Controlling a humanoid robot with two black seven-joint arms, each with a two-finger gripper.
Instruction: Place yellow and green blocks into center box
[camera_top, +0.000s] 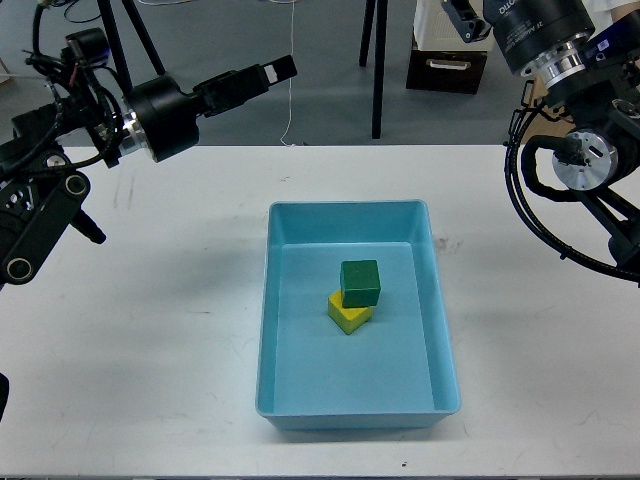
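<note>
The green block (360, 283) rests on top of the yellow block (346, 317), partly covering it, inside the light blue box (346, 412) at the middle of the white table. My left arm is raised at the upper left, well clear of the box. Its gripper (274, 72) points right above the table's far edge; its fingers cannot be told apart and nothing shows in it. My right arm is raised at the upper right. Its far end (458, 16) is cut off by the top edge, so its state is unclear.
The white table (150, 380) spreads around the box. Behind the far edge stand black tripod legs (378, 70), a black and white cabinet (448, 50) and a cardboard box (555, 110). A person (600, 50) sits at the top right.
</note>
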